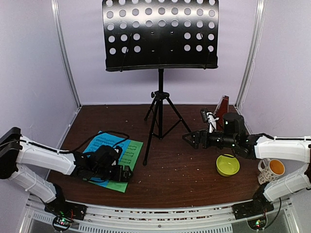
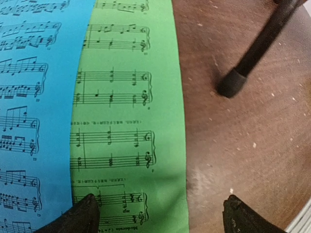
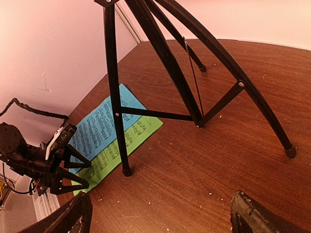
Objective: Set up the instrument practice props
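One music stand [image 1: 160, 36], one blue sheet [image 1: 99, 141], one green sheet [image 1: 132, 151], one metronome [image 1: 223, 109], one bowl [image 1: 227, 165], one mug [image 1: 272, 170]. Brown wooden table [image 1: 184, 179]; lilac walls [image 1: 34, 73]. Jaws spread on left gripper [image 2: 160, 200] and right gripper [image 3: 160, 198].

The music stand's tripod legs [image 1: 151, 133] are blocking the middle of the table [image 1: 182, 177]; bare wood is lying open between the green sheet [image 1: 133, 151] and the yellow-green bowl [image 1: 227, 165].
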